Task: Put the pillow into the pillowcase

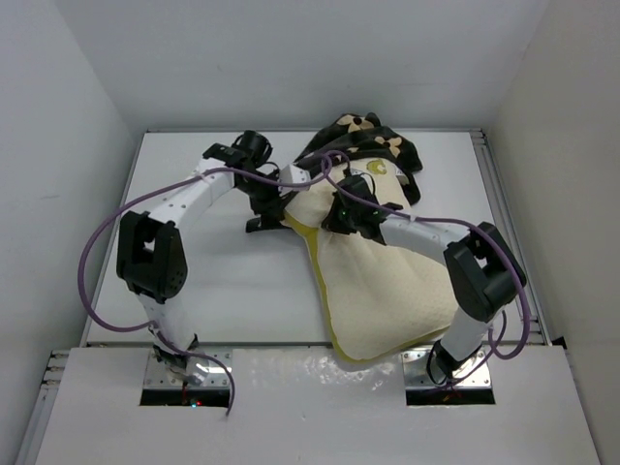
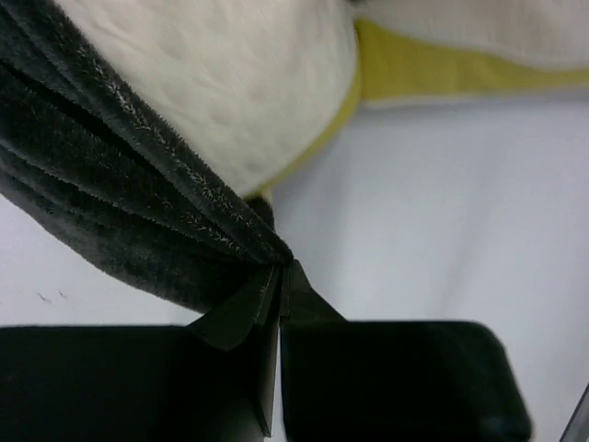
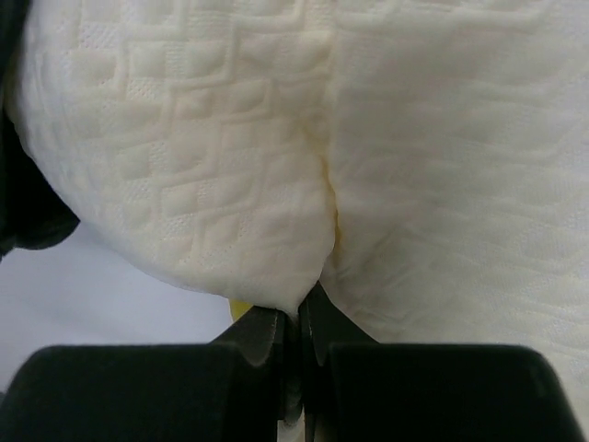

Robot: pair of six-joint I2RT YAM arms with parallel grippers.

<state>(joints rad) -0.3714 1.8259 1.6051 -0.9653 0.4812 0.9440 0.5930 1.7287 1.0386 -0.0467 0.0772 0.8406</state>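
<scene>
two pinches: left gripper (image 2: 279, 278) clamping limp, bunched pillowcase (image 2: 110, 184); right gripper (image 3: 299, 315) squeezing soft, likely light pillow (image 3: 184, 138) fold; edges suiting holds.

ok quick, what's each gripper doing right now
left gripper: closed, pinching a fold of the pillowcase
right gripper: closed, pinching the fabric of the pillow

White tabletop (image 1: 223, 291) in the middle of the overhead frame, boxed in by plain pale-grey walls — back wall (image 1: 310, 58) across the top, left wall (image 1: 48, 145) and right wall (image 1: 572, 145) slanting inward. Metal rail (image 1: 508, 223) along the tabletop's right edge. Glossy white ledge (image 1: 320, 417) across the bottom — soft, even light, faint sheen there.
</scene>
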